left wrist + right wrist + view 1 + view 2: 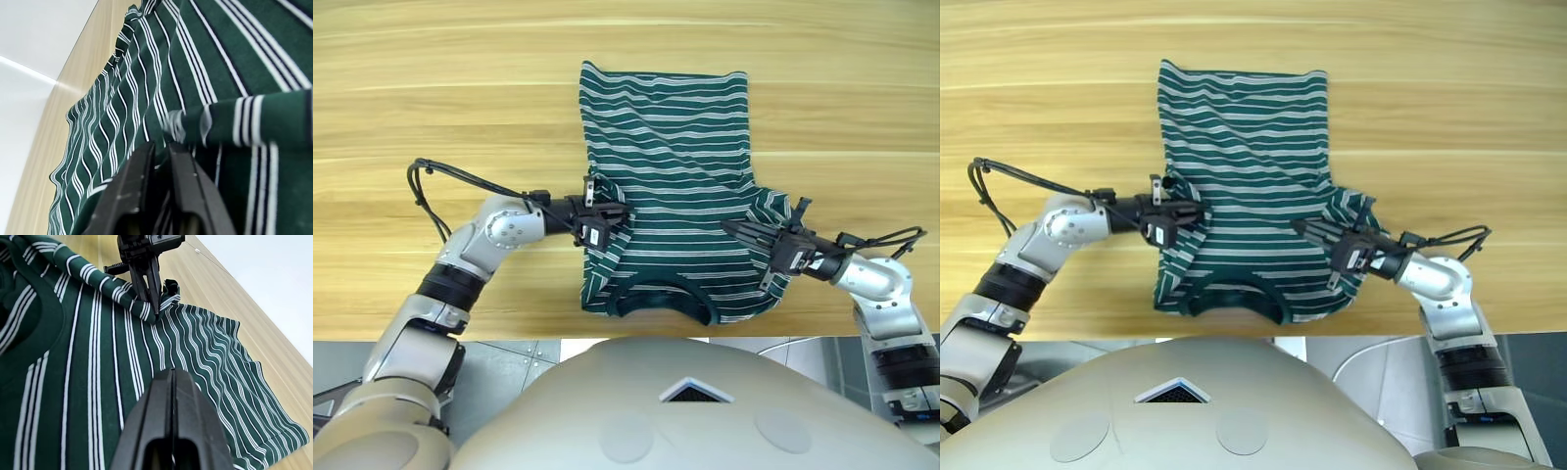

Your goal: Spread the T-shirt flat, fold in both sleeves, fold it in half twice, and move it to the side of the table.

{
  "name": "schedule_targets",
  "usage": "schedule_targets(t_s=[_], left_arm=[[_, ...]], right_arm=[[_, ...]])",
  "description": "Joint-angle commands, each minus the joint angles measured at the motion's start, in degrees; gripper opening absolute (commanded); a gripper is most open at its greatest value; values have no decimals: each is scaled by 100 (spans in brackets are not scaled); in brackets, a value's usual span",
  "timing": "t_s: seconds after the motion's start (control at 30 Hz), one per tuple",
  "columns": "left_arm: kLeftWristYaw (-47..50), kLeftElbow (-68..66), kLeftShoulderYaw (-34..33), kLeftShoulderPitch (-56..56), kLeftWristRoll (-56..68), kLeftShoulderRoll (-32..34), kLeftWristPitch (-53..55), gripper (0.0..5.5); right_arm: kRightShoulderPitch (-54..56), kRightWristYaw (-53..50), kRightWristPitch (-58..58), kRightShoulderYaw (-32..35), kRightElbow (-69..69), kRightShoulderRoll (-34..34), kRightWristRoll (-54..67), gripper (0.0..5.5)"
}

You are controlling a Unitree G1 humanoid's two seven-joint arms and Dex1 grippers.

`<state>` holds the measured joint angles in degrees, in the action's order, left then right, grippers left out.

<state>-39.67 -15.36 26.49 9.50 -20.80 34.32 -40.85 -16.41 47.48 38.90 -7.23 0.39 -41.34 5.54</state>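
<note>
The green, white-striped T-shirt (675, 147) lies on the wooden table (431, 78) right in front of me, its collar (666, 294) at the near edge of the table and its straight hem (664, 76) at the far end. The body of the shirt lies mostly flat, with some ripples along the side nearest my left arm. Only the left sleeve is turned inward over the body: the left sleeve (605, 250) makes a slanted flap on my left, and the right sleeve (770, 211) still sticks out to the side on my right. My left gripper (623, 211) comes in from the left, level with the sleeves, and its two fingers are pressed together on the striped edge of the left sleeve, with a little bunch of cloth gathered at their tips. My right gripper (734, 228) comes in from the right side, just over the unfolded right sleeve, its tips pointing across the chest of the shirt toward my other arm. Its fingers are closed tight against each other, with only a thin seam between them, and I can see no cloth pinched there. The two grippers face each other across the shirt, well apart.
</note>
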Motion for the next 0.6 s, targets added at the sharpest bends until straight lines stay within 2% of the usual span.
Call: schedule_targets(t_s=[0.03,0.17,0.43,0.6], left_arm=[[-115,-95,153,-26,-95,25,46,103],[-256,-92,246,-65,7,54,19,170],[-256,143,116,-127,655,-24,-1,286],[-33,182,-84,-50,638,-49,-3,370]], right_arm=[[-41,29,-74,1,-100,-51,22,0],[-80,54,-78,5,-130,-71,52,0],[18,12,-179,94,-149,-29,192,134],[198,-205,-319,326,-140,86,382,227]])
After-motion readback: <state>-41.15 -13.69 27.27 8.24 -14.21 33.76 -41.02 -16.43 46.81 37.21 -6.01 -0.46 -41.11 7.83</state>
